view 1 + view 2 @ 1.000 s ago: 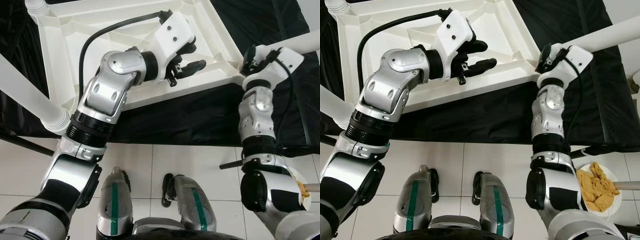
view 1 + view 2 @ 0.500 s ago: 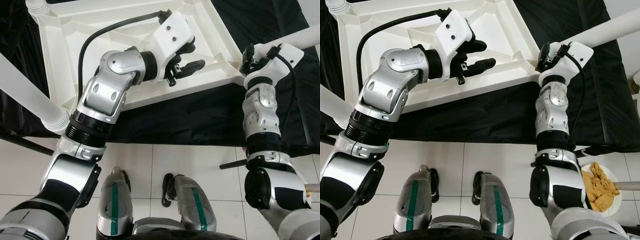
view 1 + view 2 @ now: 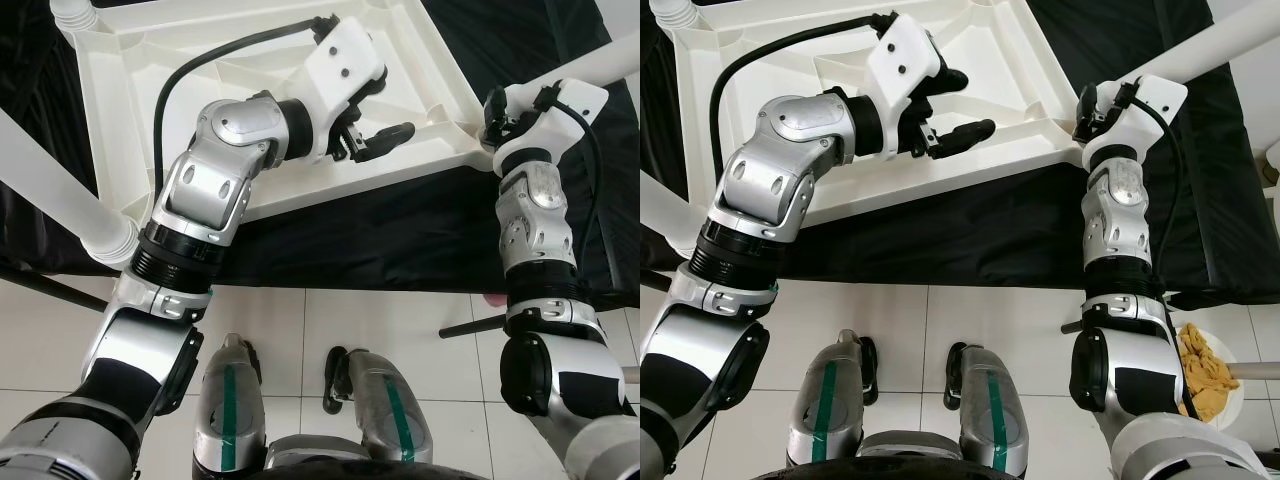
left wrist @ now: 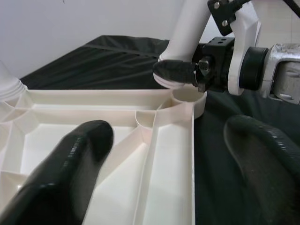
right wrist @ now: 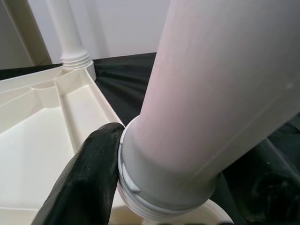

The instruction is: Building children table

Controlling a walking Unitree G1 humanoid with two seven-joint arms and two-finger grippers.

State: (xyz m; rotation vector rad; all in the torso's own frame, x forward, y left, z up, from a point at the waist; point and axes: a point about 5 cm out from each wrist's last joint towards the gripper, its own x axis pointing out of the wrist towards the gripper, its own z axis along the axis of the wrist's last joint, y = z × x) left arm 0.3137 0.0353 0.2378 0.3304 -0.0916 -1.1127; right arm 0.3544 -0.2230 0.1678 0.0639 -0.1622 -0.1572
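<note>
The white plastic table top (image 3: 130, 70) lies upside down on a black cloth, ribs facing up. My left gripper (image 3: 965, 103) hovers open over its near rim, holding nothing. In the left wrist view its two fingers (image 4: 61, 173) frame the rim (image 4: 164, 164) and look toward the near-right corner socket (image 4: 187, 96). At that corner my right gripper (image 3: 495, 112) is shut on the white table leg (image 3: 600, 70), just above its threaded end. In the right wrist view one finger (image 5: 89, 173) presses the leg's collar (image 5: 154, 187).
Two more white legs stand in the left corners, one near (image 3: 60, 190) and one far (image 3: 75, 15). The black cloth (image 3: 380, 230) ends at the white tiled floor (image 3: 380, 320). A plate with a yellow crumpled thing (image 3: 1205, 375) and a thin dark rod (image 3: 465, 327) lie on the floor by my right side.
My right forearm has swung to the right and stands straighter, with the gripper still at the corner leg. My left gripper's fingers have spread a little wider.
</note>
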